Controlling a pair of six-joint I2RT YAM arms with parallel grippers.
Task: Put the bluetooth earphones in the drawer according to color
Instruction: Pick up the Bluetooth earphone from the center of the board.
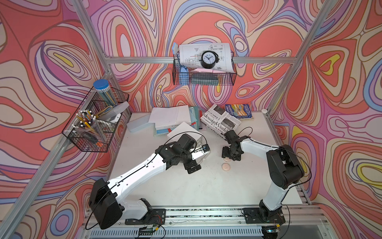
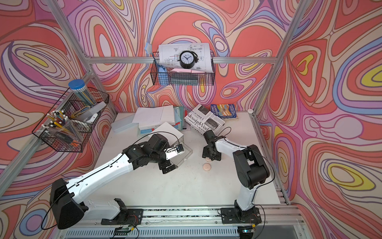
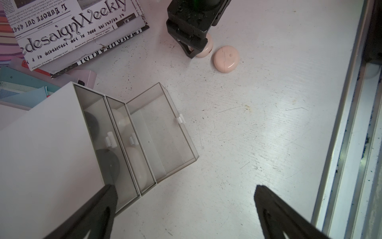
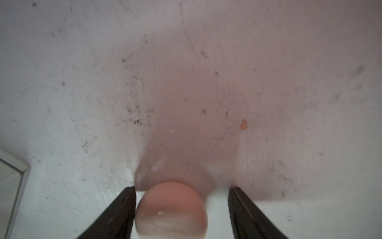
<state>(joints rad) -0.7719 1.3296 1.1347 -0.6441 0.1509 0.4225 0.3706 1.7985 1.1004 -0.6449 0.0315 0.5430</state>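
Right wrist view: right jaws are straddling a glossy pale-pink pebble-shaped earphone case on the surface near the white-topped clear plastic drawer box, open, not clamping; left jaws are hanging wide, empty. It is sitting closer to one finger than the other.

White table (scuffed) w/ drawer unit, 2 pink cases, newspaper, books.

I work in a robot test cell dressed up as an office desk. An aluminium frame carries printed swirl walls. My arms are bolted to a rail along the white counter. Around it are a wire basket of pens, a clock, a newspaper and a book.
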